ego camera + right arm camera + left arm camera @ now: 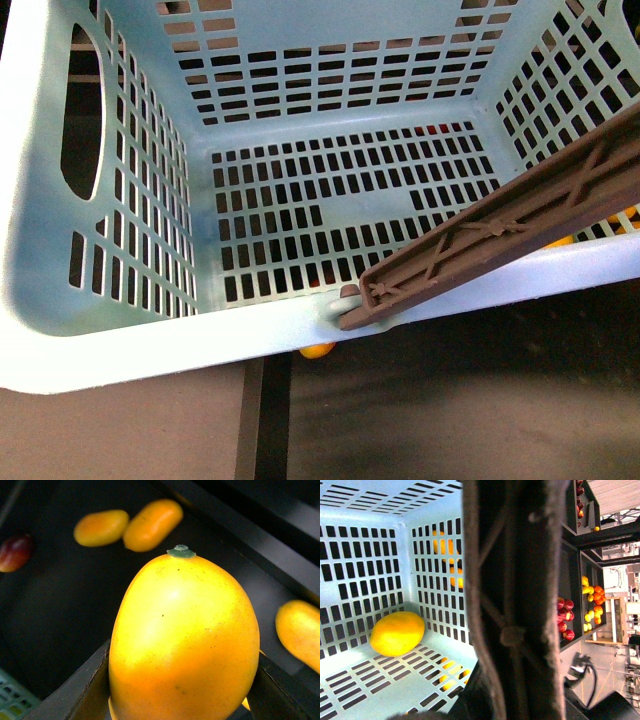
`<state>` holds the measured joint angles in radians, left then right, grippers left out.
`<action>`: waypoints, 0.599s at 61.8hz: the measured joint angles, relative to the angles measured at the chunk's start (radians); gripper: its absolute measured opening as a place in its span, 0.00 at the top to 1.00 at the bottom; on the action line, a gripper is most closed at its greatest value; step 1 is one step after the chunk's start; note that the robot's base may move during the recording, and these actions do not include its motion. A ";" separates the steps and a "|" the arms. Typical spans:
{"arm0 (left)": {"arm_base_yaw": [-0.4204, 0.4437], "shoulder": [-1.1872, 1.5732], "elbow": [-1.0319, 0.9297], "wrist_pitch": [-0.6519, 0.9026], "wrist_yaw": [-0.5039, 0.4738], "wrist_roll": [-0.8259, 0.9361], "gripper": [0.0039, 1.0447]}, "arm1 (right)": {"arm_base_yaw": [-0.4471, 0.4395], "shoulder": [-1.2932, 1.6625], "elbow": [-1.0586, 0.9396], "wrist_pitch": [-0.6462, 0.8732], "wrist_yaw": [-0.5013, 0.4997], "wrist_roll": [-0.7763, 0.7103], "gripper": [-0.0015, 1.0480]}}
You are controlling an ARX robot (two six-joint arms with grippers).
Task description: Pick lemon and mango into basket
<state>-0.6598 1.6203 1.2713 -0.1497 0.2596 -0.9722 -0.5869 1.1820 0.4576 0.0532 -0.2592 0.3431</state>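
Straight ahead in the front view, neither arm shows. The basket [120, 350] fills the frame, pale aqua with slotted walls and floor, and its brown ribbed handle [500, 235] lies slanted across the near right rim. The stretch of floor seen from this camera is bare. A bit of orange fruit [318, 350] peeks out beneath the near rim.

From the left wrist, the handle [515, 580] stands blurred close before the lens and hides most of the scene. A dark shape beside it looks like part of the left gripper [465, 700]; how its jaws stand cannot be told. The lemon [397, 633], a smooth yellow oval, lies inside the basket [360, 570] on the slotted floor, tucked into a corner against the walls. Beyond the basket, dark shelf bins [572, 580] hold red and yellow fruit.

From the right wrist, the right gripper [182, 680] is clamped on the mango [182, 630], one dark finger [87, 687] pressed to each side. The mango is plump, yellow shading to orange, with a small green stem cap on its far end. It hangs over a dark surface [65, 610] where more orange-yellow fruits [127, 525] and a dark red one [15, 552] lie loose.
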 joint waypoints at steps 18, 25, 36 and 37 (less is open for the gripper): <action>0.000 0.000 0.000 0.000 -0.001 0.000 0.96 | 0.291 -0.286 0.047 0.066 0.103 0.005 0.40; 0.000 0.000 0.000 0.000 0.000 0.000 0.96 | 0.444 -0.256 0.079 0.123 0.200 0.004 0.40; 0.000 0.000 0.000 0.000 0.001 0.000 0.96 | 0.656 -0.145 0.121 0.216 0.307 0.001 0.40; 0.000 0.000 0.000 0.000 0.001 0.000 0.96 | 0.678 -0.128 0.127 0.228 0.315 0.000 0.40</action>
<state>-0.6601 1.6203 1.2713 -0.1497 0.2607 -0.9722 0.0914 1.0538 0.5842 0.2813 0.0563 0.3428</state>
